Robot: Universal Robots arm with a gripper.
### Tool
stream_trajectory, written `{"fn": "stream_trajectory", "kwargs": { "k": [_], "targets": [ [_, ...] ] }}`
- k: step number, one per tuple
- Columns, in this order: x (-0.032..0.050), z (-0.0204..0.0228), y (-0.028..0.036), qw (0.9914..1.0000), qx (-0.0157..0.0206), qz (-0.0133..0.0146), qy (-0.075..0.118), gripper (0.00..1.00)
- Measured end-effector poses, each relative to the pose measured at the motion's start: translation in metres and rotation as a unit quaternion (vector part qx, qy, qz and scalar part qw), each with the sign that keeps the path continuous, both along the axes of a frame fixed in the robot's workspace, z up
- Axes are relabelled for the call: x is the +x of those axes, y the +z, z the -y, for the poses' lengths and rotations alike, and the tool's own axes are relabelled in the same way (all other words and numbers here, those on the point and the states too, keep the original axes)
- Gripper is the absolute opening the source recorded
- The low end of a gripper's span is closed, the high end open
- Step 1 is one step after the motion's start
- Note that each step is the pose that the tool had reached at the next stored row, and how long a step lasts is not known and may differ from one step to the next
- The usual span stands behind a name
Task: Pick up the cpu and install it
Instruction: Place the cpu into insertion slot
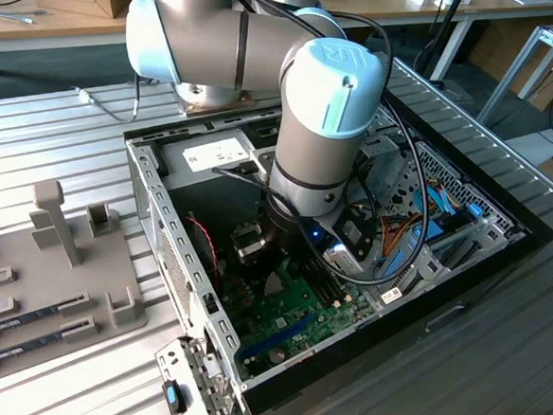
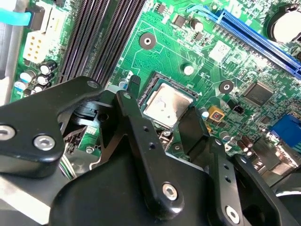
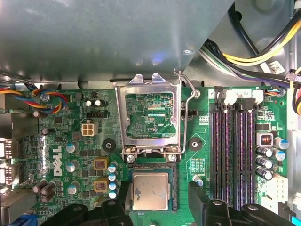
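Note:
The cpu (image 3: 150, 190) is a flat silvery square lying level in its socket on the green motherboard (image 3: 70, 117). It also shows in the second wrist view as the cpu (image 2: 167, 106). My gripper (image 3: 160, 189) hangs just above it. One black finger (image 3: 123, 197) stands beside one edge and the other finger (image 3: 197, 200) stands a little off the opposite edge. The jaws are open, with a gap between the chip and the farther finger. In the exterior view my arm (image 1: 324, 138) reaches down into the open computer case (image 1: 153, 207).
The socket's metal load plate (image 3: 150, 115) stands flipped open beside the cpu, with its wire lever (image 3: 188, 108) raised. Black memory slots (image 3: 233, 150) run alongside. Bundled cables (image 3: 263, 47) hang near a metal cage (image 3: 103, 37). A grey fixture (image 1: 63, 270) with memory sticks sits at the exterior view's left.

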State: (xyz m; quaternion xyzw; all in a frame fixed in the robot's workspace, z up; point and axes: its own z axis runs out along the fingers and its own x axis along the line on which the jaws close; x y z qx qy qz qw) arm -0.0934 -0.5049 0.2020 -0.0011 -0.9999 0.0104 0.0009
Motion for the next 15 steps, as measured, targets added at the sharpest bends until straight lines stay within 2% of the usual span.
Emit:
{"fn": "stream_trajectory", "kwargs": {
  "k": [9, 12, 15],
  "targets": [
    [-0.0046, 0.0, -0.0004, 1.0, 0.0002, 0.0003, 0.0, 0.61],
    [-0.0046, 0.0, 0.0078, 1.0, 0.0001, 0.0002, 0.0, 0.61],
    [-0.0051, 0.0, 0.0084, 1.0, 0.0001, 0.0002, 0.0, 0.61]
  ]
}}
